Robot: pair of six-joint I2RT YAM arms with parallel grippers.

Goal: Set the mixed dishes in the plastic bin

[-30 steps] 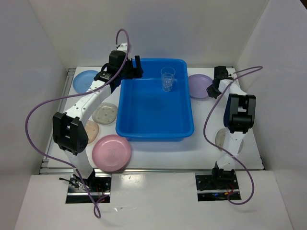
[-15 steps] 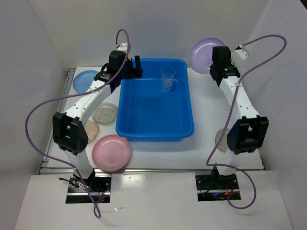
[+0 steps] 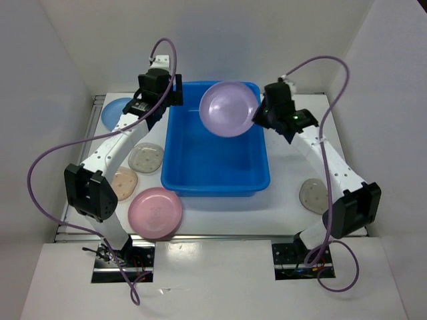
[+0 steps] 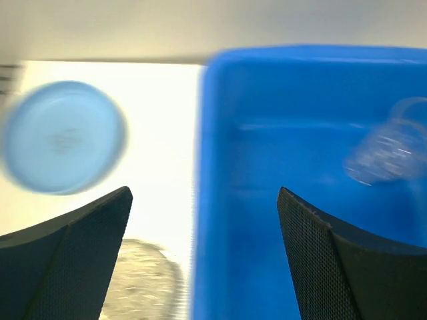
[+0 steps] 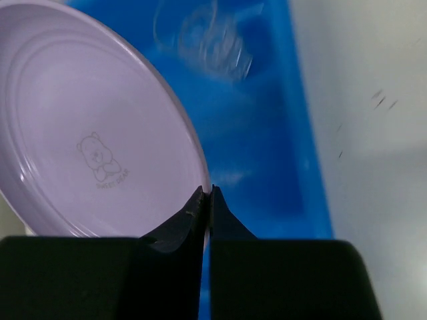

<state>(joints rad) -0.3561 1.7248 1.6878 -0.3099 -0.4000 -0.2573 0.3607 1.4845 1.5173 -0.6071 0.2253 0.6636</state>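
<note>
Right wrist: right gripper (image 5: pixel 207 195) pinched on lavender plate (image 5: pixel 93 127) rim, plate tilted above plastic bin (image 5: pixel 280 147) — clear cup (image 5: pixel 203 30) at 12 o'clock. Risk — thin edge hold may slip, plate toppling cup. Left gripper (image 4: pixel 203 193) wide, empty.

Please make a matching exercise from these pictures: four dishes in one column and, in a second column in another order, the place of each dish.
Dishes
1. lavender plate
2. pink plate
3. light blue plate
4. clear cup

Places
A. inside the plastic bin
B. on the table, far left corner
C. held by the right gripper above the bin
D. on the table, near left of the bin

Pairs: 1-C, 2-D, 3-B, 4-A
</note>
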